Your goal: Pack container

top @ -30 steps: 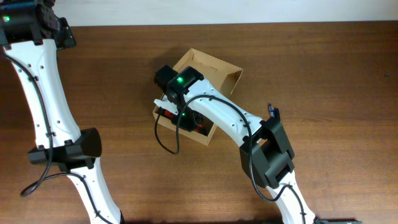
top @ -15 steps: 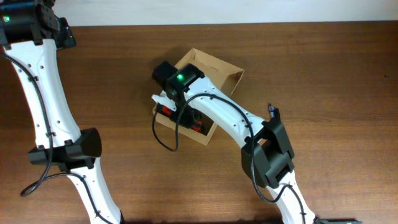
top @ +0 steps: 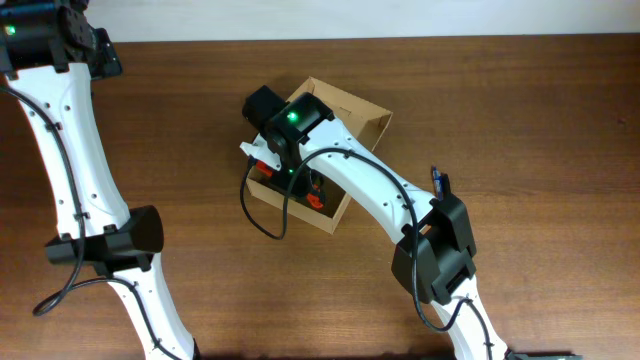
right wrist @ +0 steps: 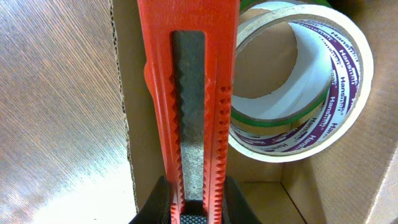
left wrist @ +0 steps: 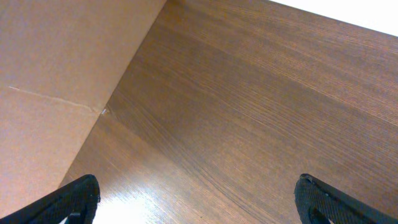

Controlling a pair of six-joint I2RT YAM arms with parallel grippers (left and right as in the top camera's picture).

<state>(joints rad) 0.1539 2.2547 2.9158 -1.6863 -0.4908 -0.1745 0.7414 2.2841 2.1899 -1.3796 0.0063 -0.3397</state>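
The tan cardboard container (top: 345, 112) sits open mid-table with its flap lid tilted back. My right gripper (top: 285, 170) hangs over its near-left part, shut on a red utility knife (right wrist: 189, 93) that is held about level over the box along its left wall (right wrist: 124, 118). A roll of tape (right wrist: 298, 87) with green and purple-printed edges stands inside the box right of the knife. My left gripper (left wrist: 196, 199) is open and empty over bare wood at the far left, beside a flat cardboard sheet (left wrist: 56, 74).
A small dark and blue object (top: 438, 179) lies on the wooden table (top: 520, 110) right of the box. The left arm (top: 75, 170) runs down the left side.
My right gripper has shifted a little up and left over the box with the knife; the wrist has turned slightly. The left arm has not moved.
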